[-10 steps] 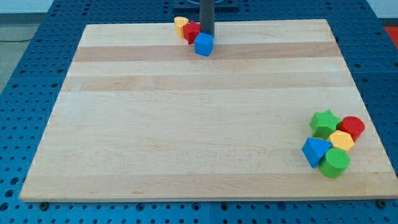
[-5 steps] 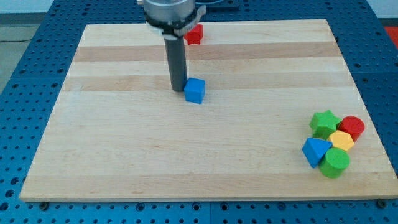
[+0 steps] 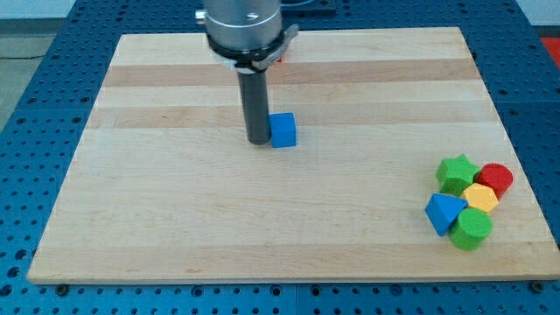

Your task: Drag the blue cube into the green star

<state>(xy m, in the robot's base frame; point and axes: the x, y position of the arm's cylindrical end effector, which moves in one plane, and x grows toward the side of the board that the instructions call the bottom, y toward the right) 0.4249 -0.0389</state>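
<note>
The blue cube point(image 3: 283, 130) sits on the wooden board point(image 3: 175, 219), a little above and left of the board's middle. My tip point(image 3: 259, 140) rests on the board right against the cube's left side. The green star point(image 3: 458, 173) lies far off at the view's lower right, at the upper left of a cluster of blocks.
Beside the green star are a red cylinder point(image 3: 496, 179), a yellow block point(image 3: 480, 198), a blue triangular block point(image 3: 443, 213) and a green cylinder point(image 3: 473, 229). A red block point(image 3: 279, 56) is mostly hidden behind the arm near the board's top edge.
The tip and the blue cube have moved down from the top edge and then slightly right. The arm now covers most of the red block; the yellow block by it is hidden.
</note>
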